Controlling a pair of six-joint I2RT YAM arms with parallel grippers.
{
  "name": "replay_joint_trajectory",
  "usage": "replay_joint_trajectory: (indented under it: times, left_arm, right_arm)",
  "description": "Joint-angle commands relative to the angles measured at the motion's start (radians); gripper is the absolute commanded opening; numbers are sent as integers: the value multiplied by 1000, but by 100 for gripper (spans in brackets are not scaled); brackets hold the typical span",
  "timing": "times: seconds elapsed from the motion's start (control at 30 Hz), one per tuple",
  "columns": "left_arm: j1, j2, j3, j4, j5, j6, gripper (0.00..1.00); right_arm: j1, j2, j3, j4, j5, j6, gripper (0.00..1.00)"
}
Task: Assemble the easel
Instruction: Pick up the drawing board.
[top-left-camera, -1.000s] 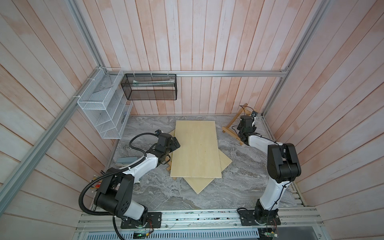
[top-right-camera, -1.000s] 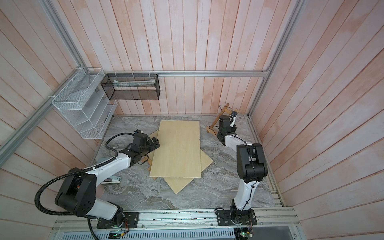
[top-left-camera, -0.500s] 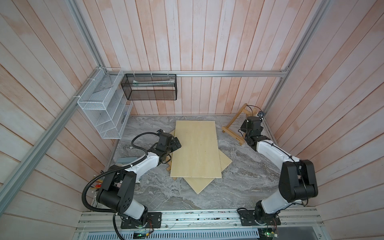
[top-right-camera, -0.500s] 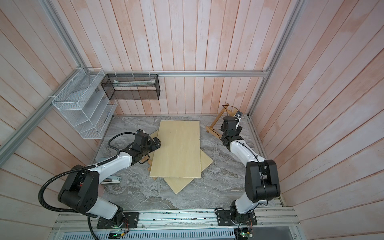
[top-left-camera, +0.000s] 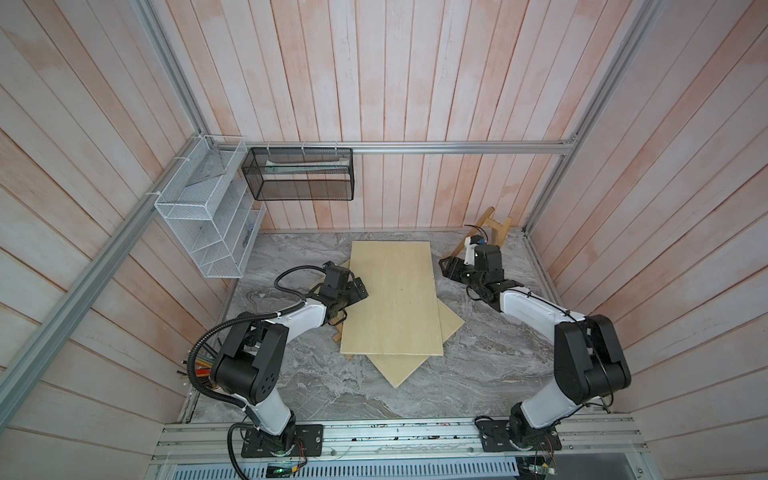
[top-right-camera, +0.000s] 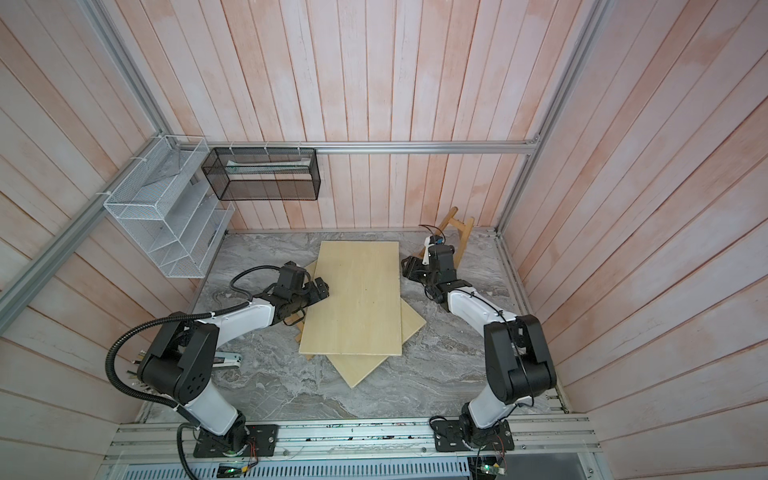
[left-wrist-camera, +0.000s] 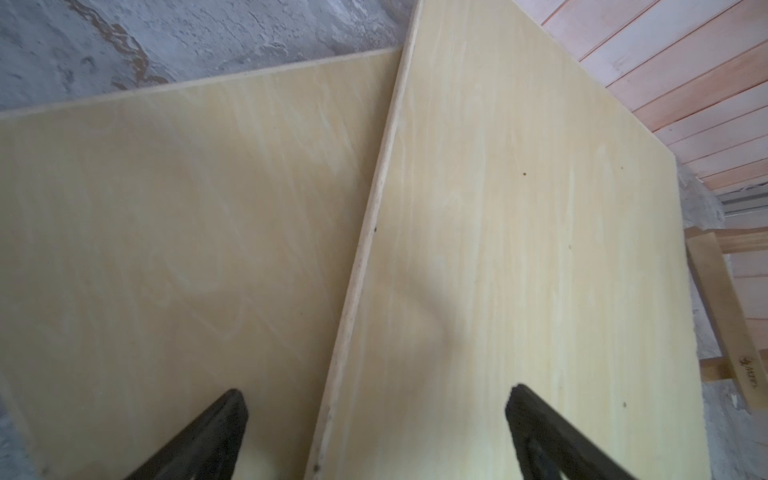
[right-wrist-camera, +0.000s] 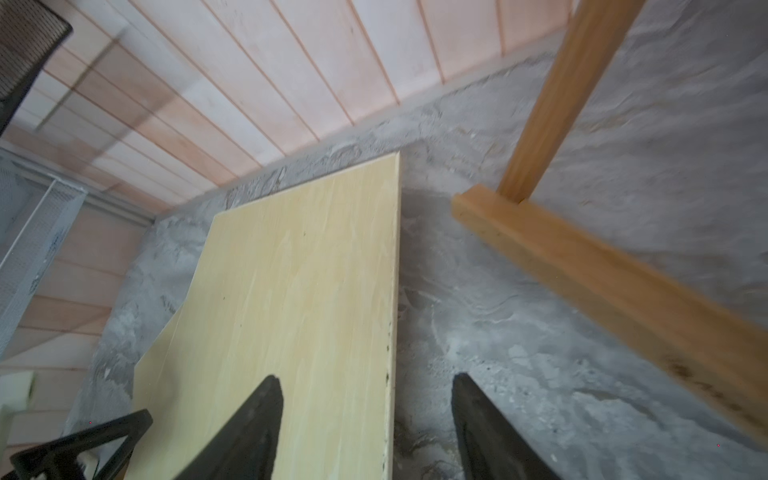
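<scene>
The wooden easel frame (top-left-camera: 496, 226) (top-right-camera: 462, 227) leans against the back right corner; its bars (right-wrist-camera: 602, 270) also show in the right wrist view. Two pale plywood boards lie mid-table, the top board (top-left-camera: 390, 299) (top-right-camera: 357, 299) crossing the lower board (top-left-camera: 399, 372) (top-right-camera: 357, 370). My left gripper (top-left-camera: 360, 291) (left-wrist-camera: 376, 390) is open over the top board's left edge, which runs between its fingers. My right gripper (top-left-camera: 445, 266) (right-wrist-camera: 365, 377) is open at the top board's (right-wrist-camera: 299, 270) right edge, clear of the easel frame.
A white wire rack (top-left-camera: 208, 220) and a black mesh basket (top-left-camera: 299, 174) hang on the back left walls. Pencils (top-left-camera: 199, 370) lie by the left arm's base. A small wooden piece (top-left-camera: 337, 332) sticks out under the boards' left side. Walls close in on three sides.
My right gripper has left the easel frame and swung left to the top board's right edge, opening wider; its elbow moved out right. The left arm barely shifted.
</scene>
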Motion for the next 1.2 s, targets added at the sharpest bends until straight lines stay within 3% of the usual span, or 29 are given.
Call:
replay_joint_trajectory:
  times: [0.0, 0.4, 0.73, 1.03, 1.17]
  left_arm:
    - [-10, 26, 22, 3, 31, 9, 100]
    - [-25, 68, 51, -17, 60, 25, 100]
    - [-36, 98, 55, -5, 77, 39, 93]
    - [-46, 121, 49, 33, 99, 45, 92]
    - [-45, 129, 42, 59, 113, 43, 92]
  right_arm:
    - [-6, 81, 20, 18, -141, 59, 66]
    - [-3, 260, 99, 113, -293, 97, 61]
    - [-2, 227, 79, 190, -462, 93, 57]
    - [6, 187, 87, 459, -695, 283, 52]
    - [26, 172, 143, 419, -741, 278, 49]
